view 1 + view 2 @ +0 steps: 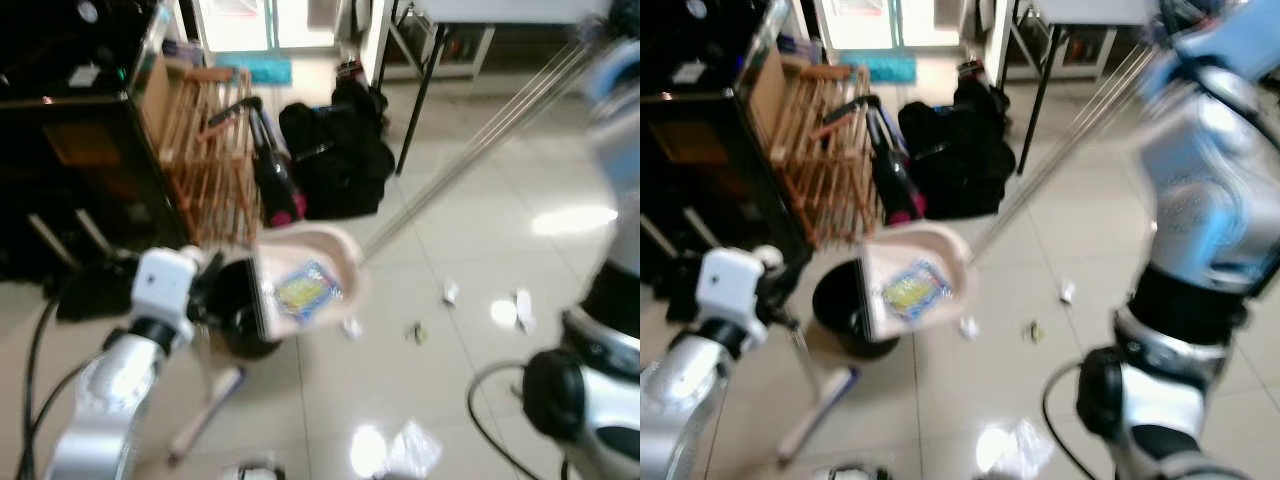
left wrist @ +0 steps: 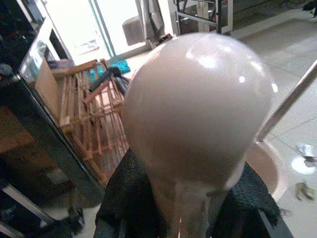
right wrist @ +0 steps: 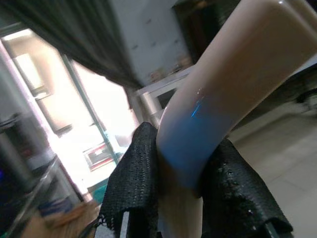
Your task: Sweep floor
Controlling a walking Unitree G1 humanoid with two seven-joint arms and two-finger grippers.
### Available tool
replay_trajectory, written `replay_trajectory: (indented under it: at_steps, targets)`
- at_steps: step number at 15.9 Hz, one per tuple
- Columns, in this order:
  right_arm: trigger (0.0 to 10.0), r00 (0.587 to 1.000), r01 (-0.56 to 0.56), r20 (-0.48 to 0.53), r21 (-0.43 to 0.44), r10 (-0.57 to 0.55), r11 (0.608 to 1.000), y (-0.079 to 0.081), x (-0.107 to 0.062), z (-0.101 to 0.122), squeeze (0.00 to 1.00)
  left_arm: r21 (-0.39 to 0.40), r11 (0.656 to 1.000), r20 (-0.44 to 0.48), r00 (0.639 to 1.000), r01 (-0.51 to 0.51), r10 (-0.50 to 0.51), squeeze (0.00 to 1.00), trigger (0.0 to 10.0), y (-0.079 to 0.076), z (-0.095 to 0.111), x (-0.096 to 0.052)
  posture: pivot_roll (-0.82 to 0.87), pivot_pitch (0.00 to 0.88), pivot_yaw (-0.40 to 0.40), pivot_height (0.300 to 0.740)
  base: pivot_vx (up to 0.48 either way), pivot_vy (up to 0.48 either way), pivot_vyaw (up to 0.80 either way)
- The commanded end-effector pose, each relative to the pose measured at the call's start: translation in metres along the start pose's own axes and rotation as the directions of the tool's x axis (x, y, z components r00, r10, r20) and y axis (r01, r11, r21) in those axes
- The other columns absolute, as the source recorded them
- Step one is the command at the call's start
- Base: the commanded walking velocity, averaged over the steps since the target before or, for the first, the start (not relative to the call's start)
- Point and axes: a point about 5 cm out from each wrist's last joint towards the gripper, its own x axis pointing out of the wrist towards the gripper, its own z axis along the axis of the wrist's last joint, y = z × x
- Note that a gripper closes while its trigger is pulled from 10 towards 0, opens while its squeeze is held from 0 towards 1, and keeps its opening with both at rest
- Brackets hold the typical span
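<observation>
A pink dustpan (image 1: 310, 270) on a long metal pole (image 1: 480, 140) hangs tilted over a black bin (image 1: 240, 335), with a yellow-and-blue wrapper (image 1: 303, 290) lying in it. My right gripper (image 3: 183, 198) is shut on the pole's pink grip (image 3: 218, 89), up at the right. My left gripper (image 2: 188, 203) is shut on the rounded pink top of the broom (image 2: 198, 109), beside the bin. The broom's stick (image 1: 805, 360) slants down to its head (image 1: 205, 415) on the tiles. Scraps of litter (image 1: 451, 292) lie to the right of the bin, and a crumpled plastic piece (image 1: 405, 447) lies nearer me.
A wooden rack (image 1: 205, 150) and a black cabinet (image 1: 70, 150) stand at the left behind the bin. A black bag (image 1: 335, 150) sits on the floor at the back, next to a table leg (image 1: 415, 100). Pale tiles (image 1: 500, 230) spread out to the right.
</observation>
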Motion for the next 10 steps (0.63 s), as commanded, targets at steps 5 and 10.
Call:
replay_trajectory:
  at_steps: [5, 10]
  targets:
    - [10.0, 0.997, 0.013, 0.072, 0.053, -0.017, 0.999, 0.000, 0.006, 0.012, 0.00, 0.018, 1.000, 0.038, 0.999, 0.022, -0.023, 0.00, 10.0, -0.006, 0.004, 0.013, 0.03, 0.068, 0.008, 0.740, 0.389, 0.000, 0.43]
    - [10.0, 0.998, 0.011, 0.068, 0.060, -0.015, 0.998, 0.002, 0.006, 0.006, 0.00, 0.020, 0.999, 0.040, 0.999, 0.025, -0.026, 0.00, 10.0, -0.006, 0.003, 0.014, 0.03, 0.061, 0.014, 0.740, 0.385, 0.000, 0.80]
